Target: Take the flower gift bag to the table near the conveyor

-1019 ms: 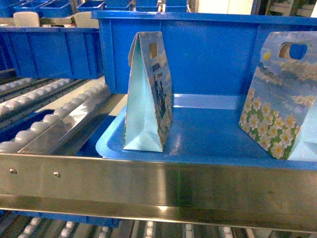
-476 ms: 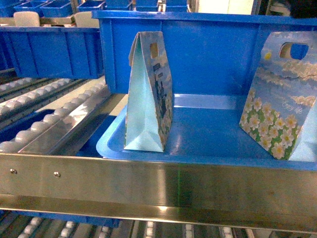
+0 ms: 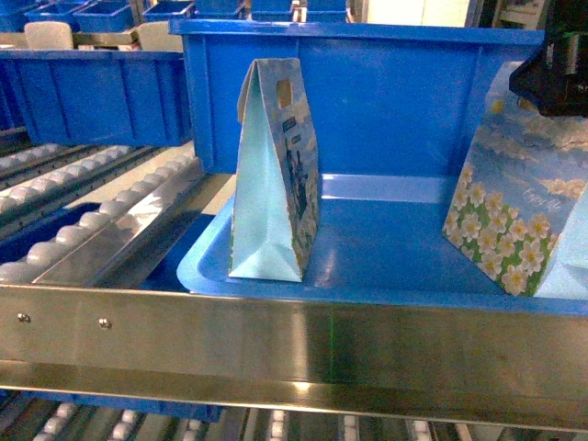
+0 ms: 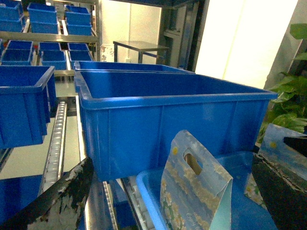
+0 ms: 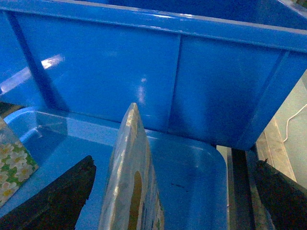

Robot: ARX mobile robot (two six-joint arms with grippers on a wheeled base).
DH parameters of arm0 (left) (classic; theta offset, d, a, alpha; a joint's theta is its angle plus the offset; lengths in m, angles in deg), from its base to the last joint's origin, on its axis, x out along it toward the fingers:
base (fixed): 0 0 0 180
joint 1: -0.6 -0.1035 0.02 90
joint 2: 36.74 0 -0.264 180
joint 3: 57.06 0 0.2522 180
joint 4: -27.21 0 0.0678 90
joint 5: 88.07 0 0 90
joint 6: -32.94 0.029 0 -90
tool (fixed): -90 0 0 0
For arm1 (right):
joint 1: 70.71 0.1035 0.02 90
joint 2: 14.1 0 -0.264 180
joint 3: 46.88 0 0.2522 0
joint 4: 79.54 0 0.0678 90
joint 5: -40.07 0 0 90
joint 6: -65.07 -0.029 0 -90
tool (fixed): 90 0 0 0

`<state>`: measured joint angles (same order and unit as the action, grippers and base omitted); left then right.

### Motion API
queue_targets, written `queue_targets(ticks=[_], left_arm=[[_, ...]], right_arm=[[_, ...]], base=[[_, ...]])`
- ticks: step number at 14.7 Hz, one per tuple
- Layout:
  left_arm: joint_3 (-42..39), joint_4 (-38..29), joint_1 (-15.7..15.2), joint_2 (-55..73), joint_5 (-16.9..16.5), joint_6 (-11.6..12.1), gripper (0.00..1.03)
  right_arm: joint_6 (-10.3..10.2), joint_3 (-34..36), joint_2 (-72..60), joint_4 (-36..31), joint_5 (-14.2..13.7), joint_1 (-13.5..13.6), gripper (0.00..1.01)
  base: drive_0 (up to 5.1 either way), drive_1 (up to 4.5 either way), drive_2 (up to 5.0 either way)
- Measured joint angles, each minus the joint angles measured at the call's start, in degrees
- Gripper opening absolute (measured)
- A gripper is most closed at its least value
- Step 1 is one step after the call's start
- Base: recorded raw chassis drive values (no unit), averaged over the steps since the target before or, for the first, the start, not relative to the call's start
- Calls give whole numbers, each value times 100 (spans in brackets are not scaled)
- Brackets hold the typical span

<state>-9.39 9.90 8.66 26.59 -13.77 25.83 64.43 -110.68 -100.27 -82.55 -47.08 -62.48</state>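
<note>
1. I am bringing my right gripper (image 5: pixel 163 191) down over the flower gift bag, a tall paper pouch printed with white daisies on sky blue with a die-cut handle slot (image 3: pixel 517 197), standing at the right edge of the head frame in the shallow blue plastic tray (image 3: pixel 386 253).
2. In the right wrist frame, the bag's folded top ridge (image 5: pixel 130 158) is rising in the lower centre between my two dark fingers (image 5: pixel 57 199), which are standing wide apart and touching nothing.
3. To do this well, I judge I should be centring on that ridge, sinking to the handle slot and pinching squarely, since thin paper crumples or tips easily.
4. My left gripper (image 4: pixel 163 201) is hovering with jaws spread, nothing held, near the narrower blue gift bag (image 3: pixel 276 175).
</note>
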Motion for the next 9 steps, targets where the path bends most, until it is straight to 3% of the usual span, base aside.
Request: queue_targets(ticks=[1, 5, 9], left_arm=[[0, 0, 0, 0, 0, 0, 98], [0, 0, 0, 0, 0, 0, 98], [0, 0, 0, 0, 0, 0, 98]], right_arm=[[-33, 9, 0, 9, 2, 0, 98], [-188, 118, 42, -85, 39, 9, 63], [-236, 184, 79, -136, 52, 46, 48]], base=[[0, 0, 0], [0, 0, 0], [0, 0, 0]])
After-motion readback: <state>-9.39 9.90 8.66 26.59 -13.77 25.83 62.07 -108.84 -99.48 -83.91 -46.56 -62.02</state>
